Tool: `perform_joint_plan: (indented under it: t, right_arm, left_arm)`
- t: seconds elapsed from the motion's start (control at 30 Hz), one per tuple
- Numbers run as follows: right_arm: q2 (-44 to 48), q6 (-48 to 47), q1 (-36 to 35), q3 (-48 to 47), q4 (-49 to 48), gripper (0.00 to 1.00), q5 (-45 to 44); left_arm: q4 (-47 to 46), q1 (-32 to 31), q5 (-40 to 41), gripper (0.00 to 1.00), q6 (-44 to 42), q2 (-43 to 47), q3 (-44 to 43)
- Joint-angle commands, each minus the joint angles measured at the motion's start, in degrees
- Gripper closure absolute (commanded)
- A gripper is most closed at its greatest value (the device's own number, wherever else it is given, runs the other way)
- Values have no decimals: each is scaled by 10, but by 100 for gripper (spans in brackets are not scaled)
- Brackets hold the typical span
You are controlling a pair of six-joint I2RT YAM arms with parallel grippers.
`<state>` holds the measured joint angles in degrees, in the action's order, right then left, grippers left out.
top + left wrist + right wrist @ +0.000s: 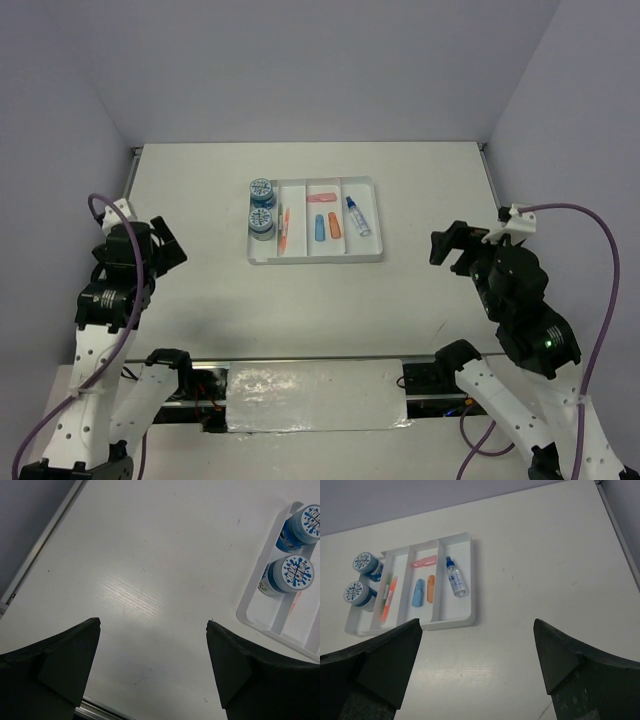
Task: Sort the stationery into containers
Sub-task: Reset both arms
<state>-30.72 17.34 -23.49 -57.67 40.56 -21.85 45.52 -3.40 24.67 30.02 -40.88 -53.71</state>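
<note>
Left fingers: my left fingers [168, 243] are spread wide with nothing between them, hanging over bare tabletop [200, 295], well to the left of the tray.
Right fingers: my right fingers [450, 245] are spread wide too and carry nothing. They are off to the right of the tray and nearer than it.
Tray: the white tray [315, 259] sits mid-tabletop with its four long compartments running near to far.
Leftmost compartment: the far roll [261, 189] and near roll [261, 222] both stand upright.
Second compartment: the orange pen [285, 232] has the thin green pen [387, 584] just beside it on its left.
Third compartment: the pink capsule [320, 198] lies crosswise at the far end, with the blue capsule [319, 228] and orange capsule [334, 227] side by side nearer.
Rightmost compartment: the bottle [357, 216] lies on its side with its blue cap toward the far end.
Progress, my read: I see no stationery loose on the tabletop, so the sort looks finished.
Risk: going back in with fingers this wide could catch a tray wall and slide the light tray.
Risk: the rolls stand taller than the rim, so a low pass by my left arm could tip one out.
Risk: the bottle is round and could roll if the tray gets bumped.
</note>
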Motion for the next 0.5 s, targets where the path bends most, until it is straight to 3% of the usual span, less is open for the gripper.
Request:
perform_joint_plan:
  t: [0.0, 0.13, 0.47]
  right_arm:
    - [44, 11, -6, 9, 38, 0, -6]
    - [85, 15, -7, 33, 33, 0, -14]
    - [63, 25, -7, 23, 44, 0, -15]
  left_arm:
    - [10, 2, 20, 1, 7, 27, -31]
    - [20, 2, 18, 1, 12, 60, -37]
    - [26, 2, 30, 1, 17, 98, -34]
